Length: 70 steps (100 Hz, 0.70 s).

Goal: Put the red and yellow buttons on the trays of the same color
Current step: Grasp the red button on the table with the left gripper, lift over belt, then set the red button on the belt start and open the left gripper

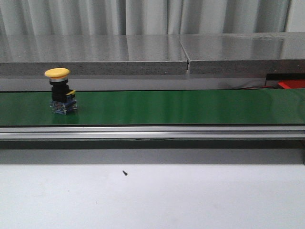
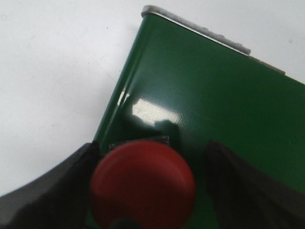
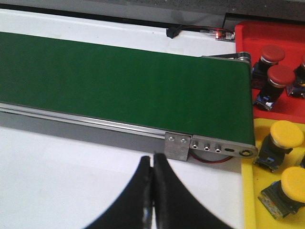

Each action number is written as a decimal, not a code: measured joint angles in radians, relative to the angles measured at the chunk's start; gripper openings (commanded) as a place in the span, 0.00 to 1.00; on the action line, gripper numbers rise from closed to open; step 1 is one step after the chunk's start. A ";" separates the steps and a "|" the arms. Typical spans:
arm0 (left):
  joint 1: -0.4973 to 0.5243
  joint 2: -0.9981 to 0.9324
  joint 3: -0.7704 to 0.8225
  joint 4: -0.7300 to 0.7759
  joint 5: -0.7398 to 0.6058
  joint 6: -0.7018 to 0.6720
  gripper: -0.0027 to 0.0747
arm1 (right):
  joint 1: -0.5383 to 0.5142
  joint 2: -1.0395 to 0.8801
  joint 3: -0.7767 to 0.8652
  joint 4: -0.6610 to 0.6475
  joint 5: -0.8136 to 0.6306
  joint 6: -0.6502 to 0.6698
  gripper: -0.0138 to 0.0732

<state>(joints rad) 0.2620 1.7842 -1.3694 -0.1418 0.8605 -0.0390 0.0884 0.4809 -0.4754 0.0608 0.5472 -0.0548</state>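
The left gripper has its dark fingers spread wide, one at each lower corner of the left wrist view, with a red mushroom-head button between them at the bottom centre; whether the fingers touch the button cannot be told. The button sits at the end of the green conveyor belt, whose metal side rail shows along the top of that frame.

The right gripper has its two black fingertips pressed together with nothing between them, at the bottom centre of the right wrist view, over the white table in front of the belt's end bracket. At the right edge of that frame, a red tray holds red buttons, and below it a yellow tray holds yellow buttons.

In the front view, a yellow mushroom-head button stands upright on the belt at the left of the frame, its cap on a black body with a blue base. A sliver of red shows at the far right edge.
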 measured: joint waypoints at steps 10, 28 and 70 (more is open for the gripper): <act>0.000 0.000 0.000 -0.017 -0.002 0.000 0.72 | 0.000 0.000 0.000 0.000 0.000 0.000 0.08; -0.008 -0.027 0.000 -0.026 -0.022 0.016 0.72 | 0.000 0.000 0.000 0.000 0.000 0.000 0.08; -0.128 -0.224 0.000 -0.026 -0.060 0.108 0.14 | 0.000 0.000 0.000 0.000 0.000 0.000 0.08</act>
<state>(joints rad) 0.1341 1.5603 -1.3694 -0.1680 0.8003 0.0694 0.0884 0.4809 -0.4754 0.0608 0.5472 -0.0548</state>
